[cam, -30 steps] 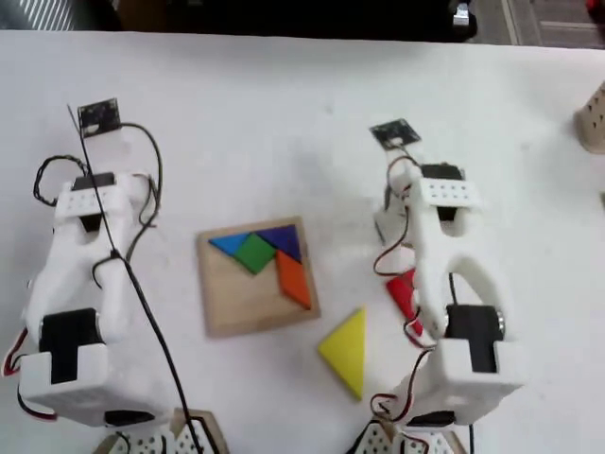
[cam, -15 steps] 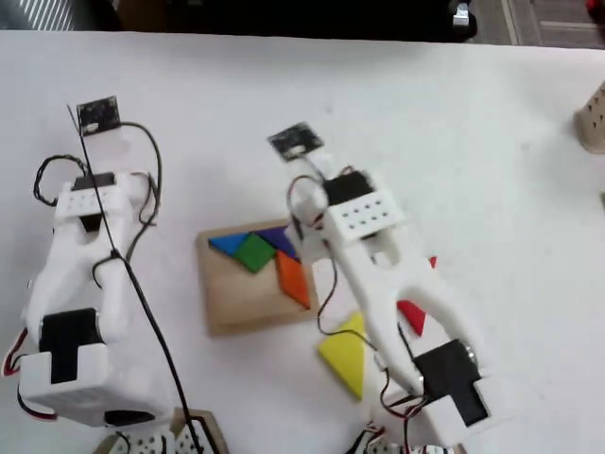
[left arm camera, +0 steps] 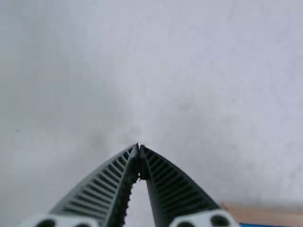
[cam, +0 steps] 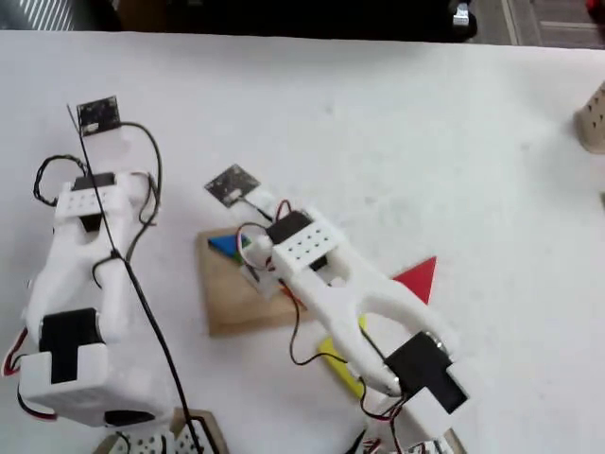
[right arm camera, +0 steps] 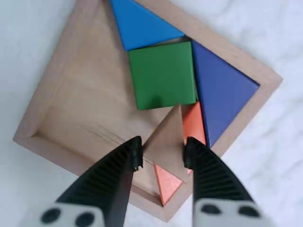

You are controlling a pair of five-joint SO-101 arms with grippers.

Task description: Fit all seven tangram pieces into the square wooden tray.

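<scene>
The square wooden tray (cam: 236, 317) lies at the middle of the white table (cam: 378, 123). The right arm (cam: 378, 312) stretches across from about 5 o'clock, with its wrist over the tray's 2 o'clock part.

In the right wrist view, the right claw (right arm camera: 162, 151) is narrowed onto a small wood-coloured triangle (right arm camera: 166, 139). One finger presses each side of it, and it sits over the orange piece (right arm camera: 193, 122).

Four pieces lie in the tray (right arm camera: 85, 104):
- A green square (right arm camera: 163, 75) touches a light blue triangle (right arm camera: 139, 23) along one edge and a dark blue triangle (right arm camera: 220, 87) along another.
- The orange piece runs along the dark blue triangle.

In the high view the light blue triangle (cam: 223, 245) shows at the tray's 11 o'clock corner.

Two pieces are off the tray. A red triangle (cam: 416, 281) lies on the table at the tray's 3 o'clock. A yellow triangle (cam: 333, 361), at about 5 o'clock, is partly covered by the right arm.

The left arm (cam: 85, 246) is folded at the tray's 9 o'clock, well apart from it. The left claw (left arm camera: 138, 149) has its ribbed fingers (left arm camera: 113, 182) pressed tip to tip with nothing between them, over bare table, and a corner of the tray (left arm camera: 246, 208) shows beside it.
</scene>
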